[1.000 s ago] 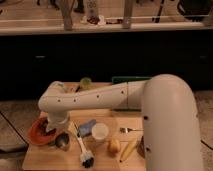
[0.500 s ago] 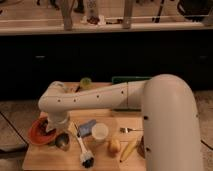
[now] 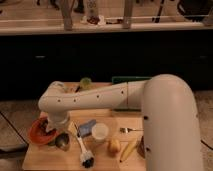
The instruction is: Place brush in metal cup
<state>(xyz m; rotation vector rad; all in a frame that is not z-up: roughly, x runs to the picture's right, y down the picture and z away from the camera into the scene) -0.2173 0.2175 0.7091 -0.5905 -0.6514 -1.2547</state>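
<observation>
The brush (image 3: 82, 147) lies on the wooden table (image 3: 50, 159), its white handle running back-left and its black bristle head (image 3: 87, 160) near the front edge. The metal cup (image 3: 62, 141) stands just left of the brush, apart from it. My gripper (image 3: 51, 127) hangs below the white arm's wrist (image 3: 56, 107), over the right rim of the orange bowl (image 3: 36, 132) and just behind and left of the metal cup. The brush is not in it.
A white plastic cup (image 3: 100, 131) and a blue object (image 3: 86, 127) sit right of the brush. A silver fork (image 3: 131, 130), a banana (image 3: 129, 149) and a yellowish fruit (image 3: 114, 145) lie further right. A green cup (image 3: 86, 82) and a green tray (image 3: 129, 79) are at the back. My large arm body (image 3: 170, 125) fills the right side.
</observation>
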